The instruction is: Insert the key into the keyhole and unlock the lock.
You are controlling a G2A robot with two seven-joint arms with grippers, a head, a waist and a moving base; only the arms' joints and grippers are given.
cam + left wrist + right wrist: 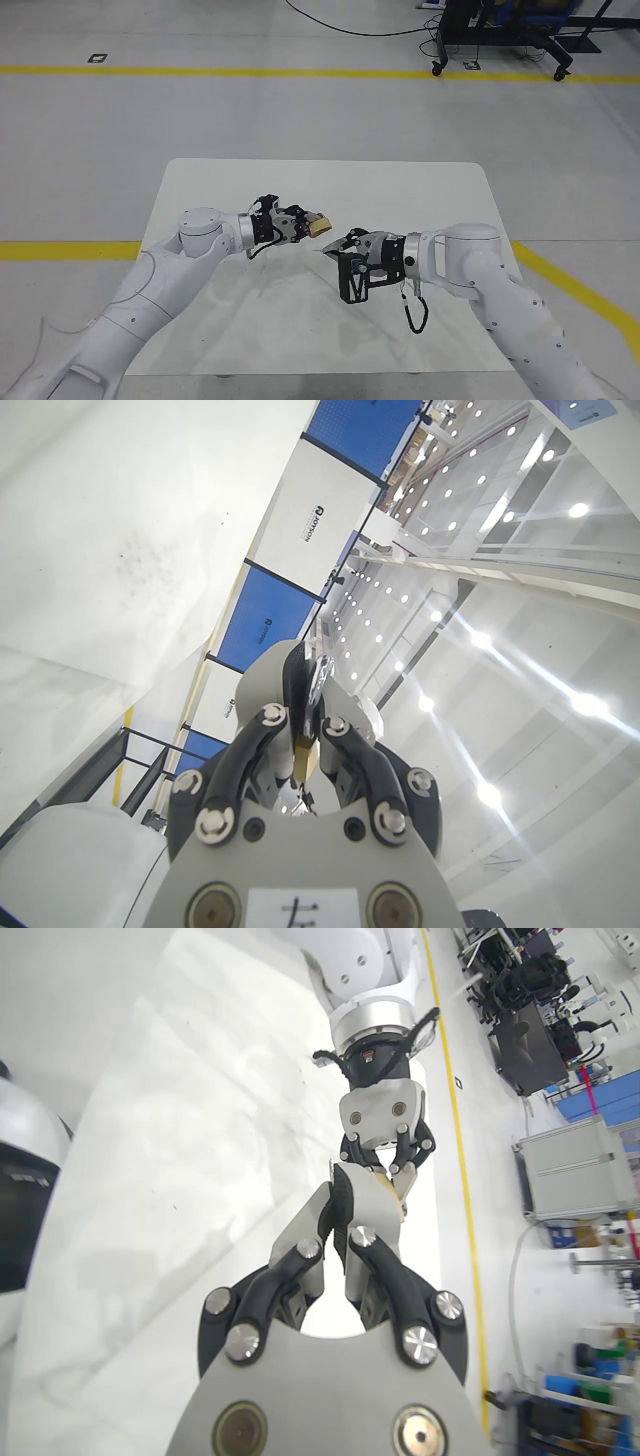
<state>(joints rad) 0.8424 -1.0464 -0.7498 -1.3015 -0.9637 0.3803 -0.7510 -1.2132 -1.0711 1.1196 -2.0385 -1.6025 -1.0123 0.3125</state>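
Observation:
A brass lock [319, 226] hangs above the middle of the white table [210, 190], with my left gripper [303, 226] shut on it. In the left wrist view the brass body [305, 762] sits between the fingers [260, 685], with a shiny metal part toward their tips. My right gripper [341, 245] faces it from the other side, pads pressed together on the key. Only a thin sliver of the key [323, 249] pokes out toward the lock. In the right wrist view my right gripper [336, 1198] is close in front of the lock [386, 1180] and the left gripper [395, 1168].
Both grippers hover over the table, well inside its edges. A yellow floor line [300, 72] runs behind the table, and a dark wheeled cart [500, 35] stands far back on the right.

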